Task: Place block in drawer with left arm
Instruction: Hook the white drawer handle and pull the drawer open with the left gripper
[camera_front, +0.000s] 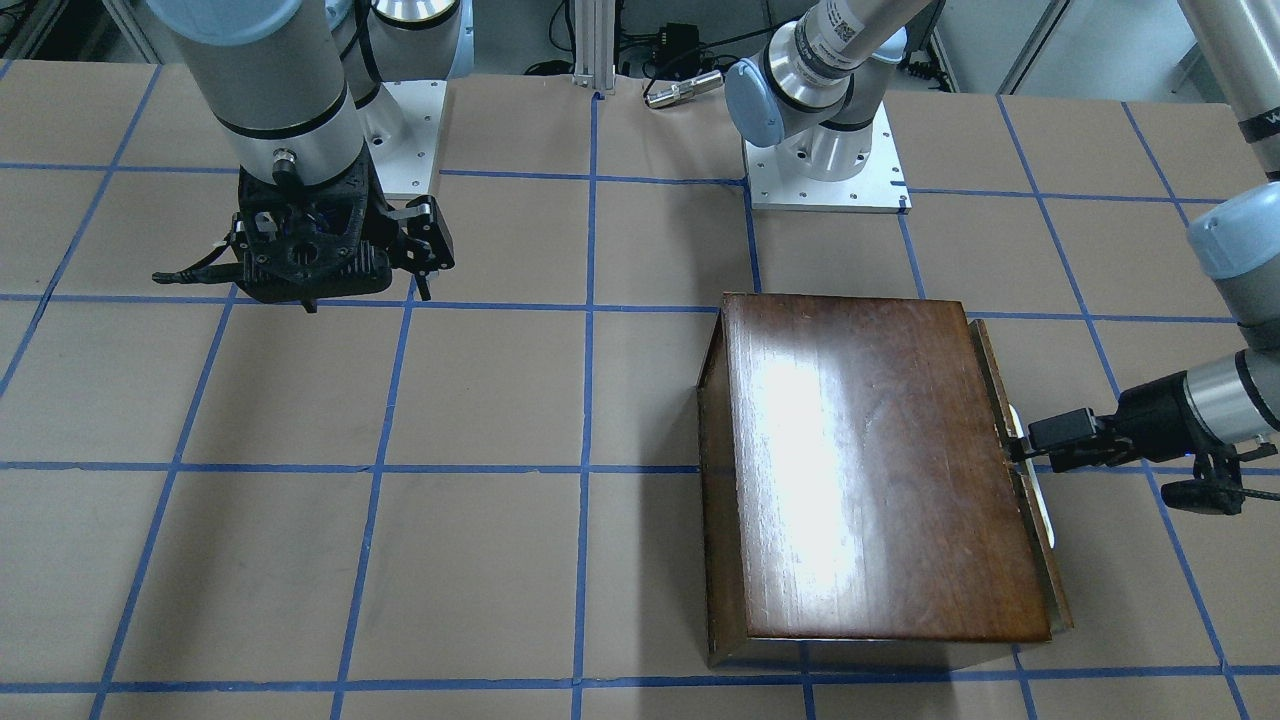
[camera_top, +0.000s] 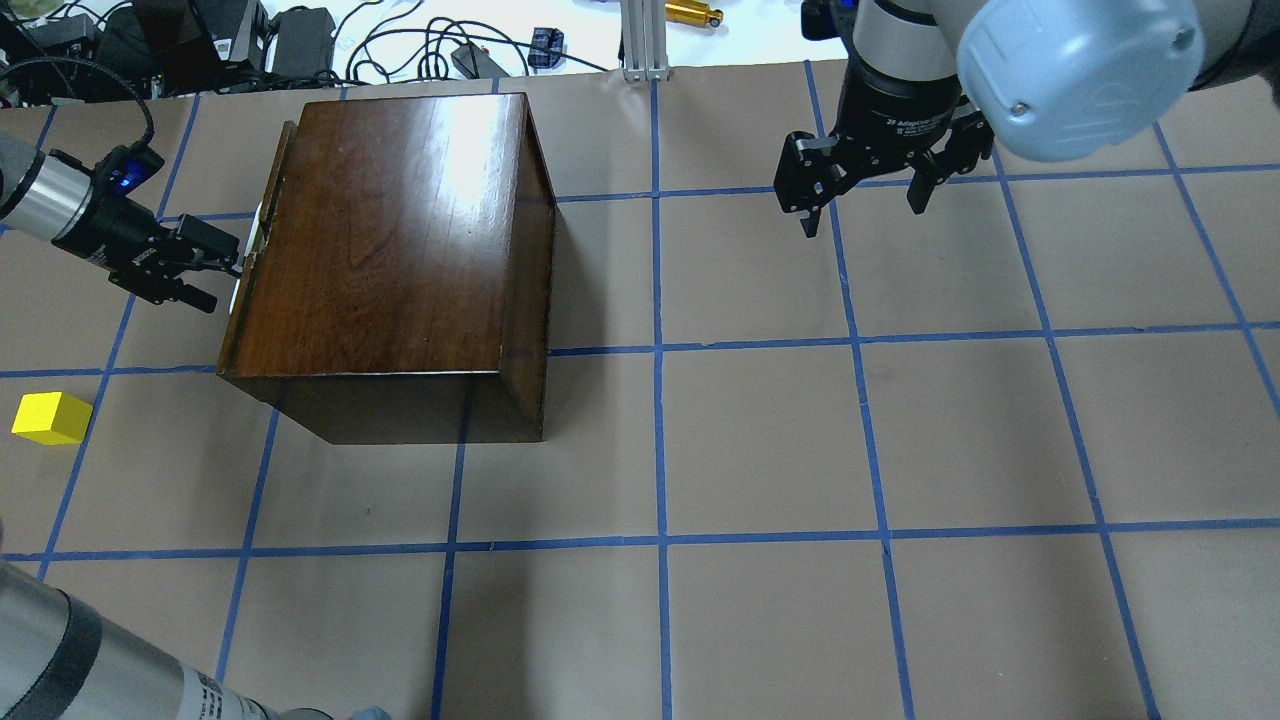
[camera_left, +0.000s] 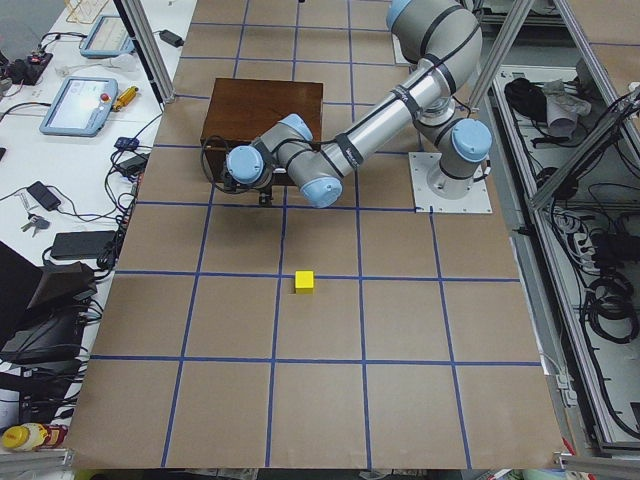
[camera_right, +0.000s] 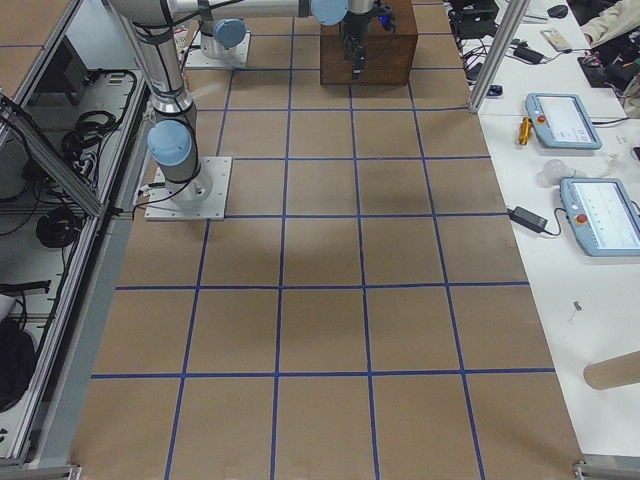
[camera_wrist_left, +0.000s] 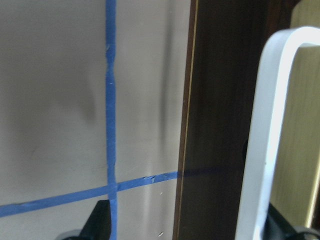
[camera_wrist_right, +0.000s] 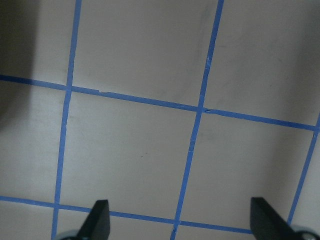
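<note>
The left arm (camera_top: 60, 205) reached in low from the left side of the desk (camera_top: 760, 440) toward the glossy dark-brown wooden box (camera_top: 390, 230), which stood in the far left part. Its end effector (camera_top: 226, 280), with a blue light glowing on its body, was at the box's left face, where the drawer (camera_front: 1056, 598) showed its narrow dark front panel. A white loop handle (camera_wrist_left: 260, 135) was fixed to that panel. In the left wrist view the two fingertips stood wide apart with the handle between them, close to one finger (camera_wrist_left: 282, 225). The end effector was therefore open and astride the handle, not clamped on it. Whether the drawer stood a little out of the box could not be told.

The small yellow block (camera_top: 50, 418) lay on the desk at the left edge of the overhead view. It was nearer the robot than the box and well apart from both the box and the left end effector. In the left side view it sat on a blue tape line (camera_left: 400, 279).

The right end effector (camera_top: 863, 215) hung over bare desk on the far right side, well apart from the box. Its fingers were spread and held nothing, and its wrist camera showed only brown surface and blue tape.
</note>
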